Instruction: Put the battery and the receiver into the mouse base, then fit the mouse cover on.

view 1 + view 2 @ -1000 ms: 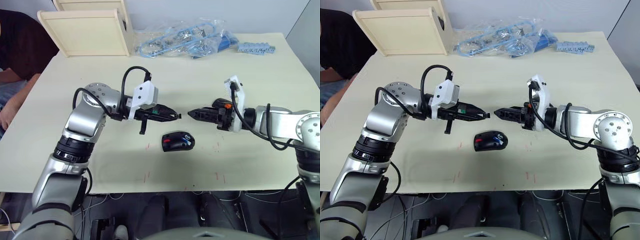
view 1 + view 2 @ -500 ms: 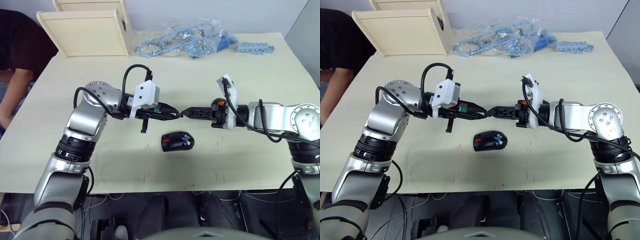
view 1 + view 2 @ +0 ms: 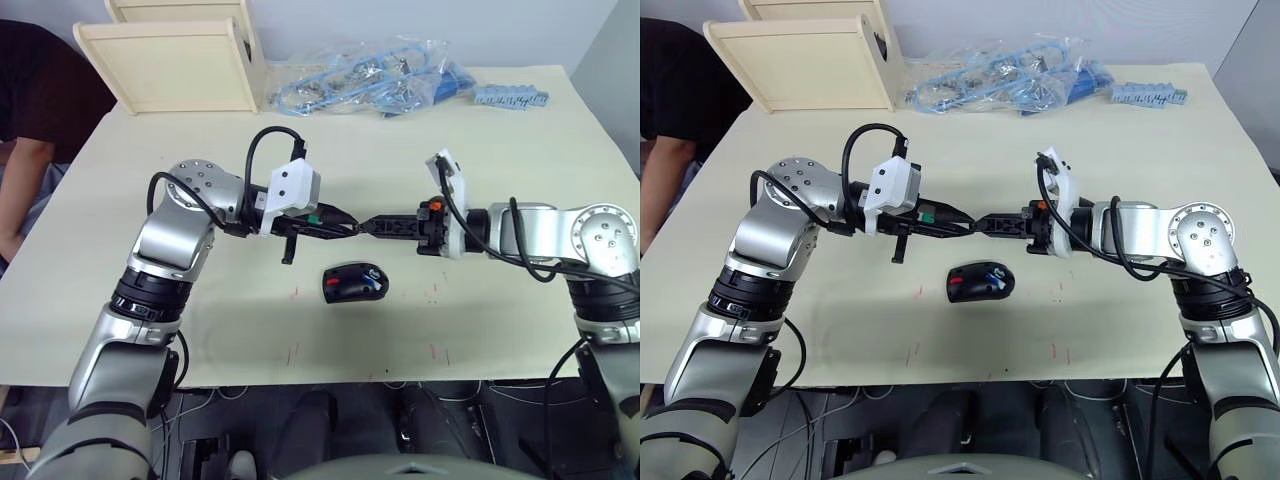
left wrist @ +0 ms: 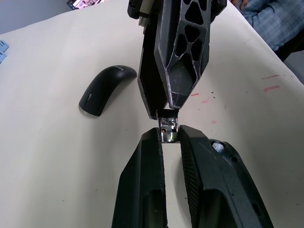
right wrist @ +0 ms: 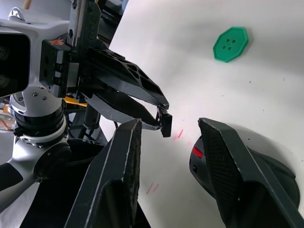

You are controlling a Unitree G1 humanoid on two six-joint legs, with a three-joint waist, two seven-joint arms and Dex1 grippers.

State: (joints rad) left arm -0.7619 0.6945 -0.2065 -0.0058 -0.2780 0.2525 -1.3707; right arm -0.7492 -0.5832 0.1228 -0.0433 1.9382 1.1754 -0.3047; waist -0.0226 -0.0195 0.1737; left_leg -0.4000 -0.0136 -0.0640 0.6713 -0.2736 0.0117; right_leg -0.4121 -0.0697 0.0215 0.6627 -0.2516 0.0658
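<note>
The mouse base (image 3: 355, 283), black with a red patch, lies on the table's middle with the blue battery (image 3: 373, 286) lying in it. Just above and behind it, my two grippers meet tip to tip. My left gripper (image 4: 168, 133) is shut on the receiver (image 4: 167, 128), a tiny dark nub with a silvery end. My right gripper (image 5: 170, 124) is open, its fingers (image 5: 124, 161) standing on either side of the receiver (image 5: 165, 124). The glossy black mouse cover (image 4: 107, 88) lies on the table beyond my grippers in the left wrist view.
A green disc (image 5: 230, 43) lies on the table. A wooden tray (image 3: 170, 60) stands at the back left, beside a plastic bag of blue parts (image 3: 370, 75) and a blue strip (image 3: 510, 97). A person's arm (image 3: 20, 170) is at the left edge.
My right gripper has moved left until its tips reach the receiver held by my left gripper. The left arm has hardly shifted. The person's arm has shifted at the left edge.
</note>
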